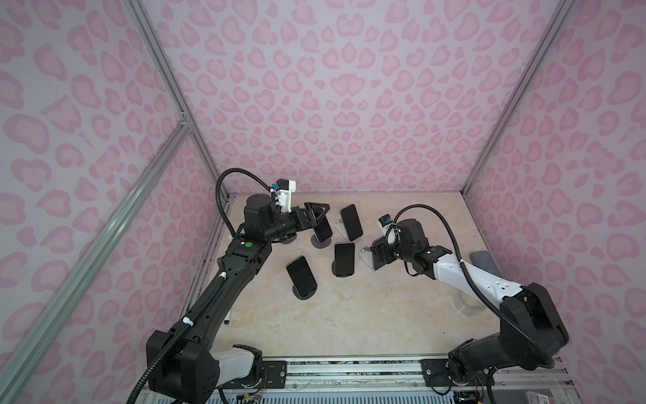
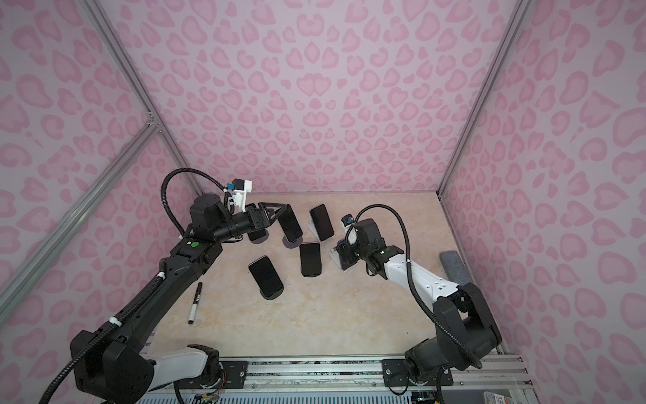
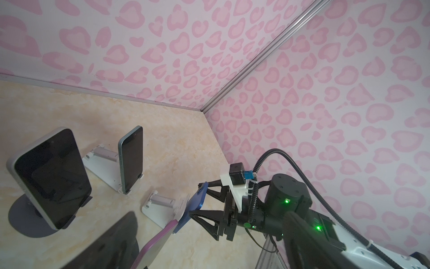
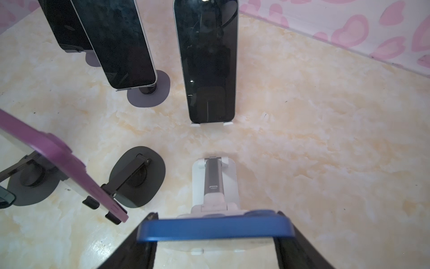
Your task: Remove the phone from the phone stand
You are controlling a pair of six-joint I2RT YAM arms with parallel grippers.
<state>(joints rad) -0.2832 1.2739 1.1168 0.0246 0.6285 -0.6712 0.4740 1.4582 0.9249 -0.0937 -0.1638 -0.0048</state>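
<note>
Phone (image 4: 214,227), blue-cased, leans on white stand (image 4: 213,184) at the scene's right. It is likely light, rigid and slick-faced, so best taken by its two long edges. Right gripper (image 3: 196,199) clamps those edges between its jaws, seemingly in contact. Left gripper (image 1: 323,217) gapes wide, empty. Stand's lip is hidden beneath; top views show barely a sliver of it; its near edge blurs.

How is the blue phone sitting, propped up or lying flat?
Propped up: the blue phone leans against its white stand, straddled by the right gripper. It appears to be pinched already.
</note>
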